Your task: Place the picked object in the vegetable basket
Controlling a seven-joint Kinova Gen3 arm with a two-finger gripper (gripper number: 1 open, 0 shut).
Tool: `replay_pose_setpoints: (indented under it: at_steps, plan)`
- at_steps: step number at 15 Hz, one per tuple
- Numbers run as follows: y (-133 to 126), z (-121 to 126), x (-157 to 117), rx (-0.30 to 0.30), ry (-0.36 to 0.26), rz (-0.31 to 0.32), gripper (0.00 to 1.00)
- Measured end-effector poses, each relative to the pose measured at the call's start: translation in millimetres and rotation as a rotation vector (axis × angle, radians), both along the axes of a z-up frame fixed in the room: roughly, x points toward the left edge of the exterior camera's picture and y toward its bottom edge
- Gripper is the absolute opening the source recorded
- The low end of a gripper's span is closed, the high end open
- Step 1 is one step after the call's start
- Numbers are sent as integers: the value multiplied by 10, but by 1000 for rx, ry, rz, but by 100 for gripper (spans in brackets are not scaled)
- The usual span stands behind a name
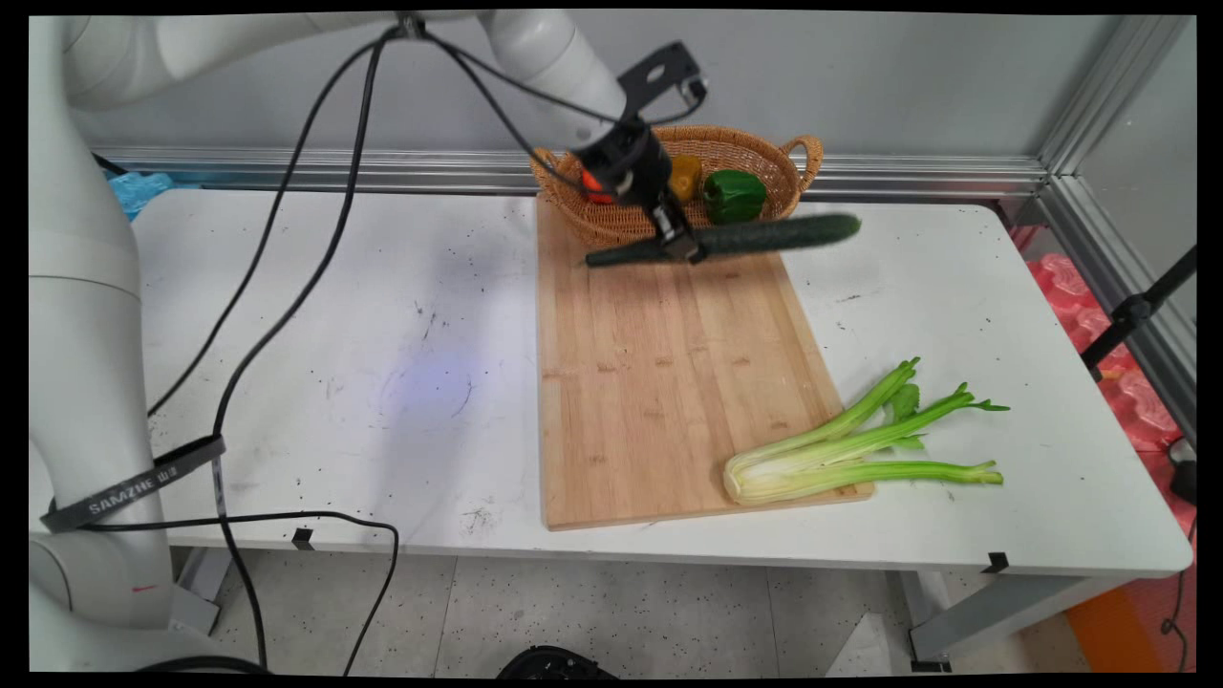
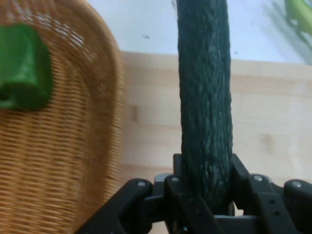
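Dark green cucumber [image 1: 755, 235] is sitting pinched in your end effector [image 1: 684, 247], hanging crosswise over the bamboo cutting board's [image 1: 659, 382] 12 o'clock end, just in front of the wicker basket [image 1: 611, 222] holding a green pepper [image 1: 734, 196]. Celery [image 1: 841, 447] is lying around 4 o'clock on the surface [image 1: 382, 382].

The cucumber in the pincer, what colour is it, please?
Dark green with bumpy skin; hand view shows it best.

white kinova arm [image 1: 86, 287], black cables [image 1: 287, 248], 2 black fingers [image 2: 239, 170].
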State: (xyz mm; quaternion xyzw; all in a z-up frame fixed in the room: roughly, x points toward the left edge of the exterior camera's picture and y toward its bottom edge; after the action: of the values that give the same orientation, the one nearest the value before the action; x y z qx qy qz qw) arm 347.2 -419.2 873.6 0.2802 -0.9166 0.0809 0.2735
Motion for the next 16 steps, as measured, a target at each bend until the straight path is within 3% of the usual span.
replay_pose_setpoints:
  at_steps: [6,11,16]
  plan:
    - [-478,167,268,-89,-28,30,0]
    - [-723,23,534,-117,-54,41,0]
    - [-872,-143,645,-123,-49,11,0]
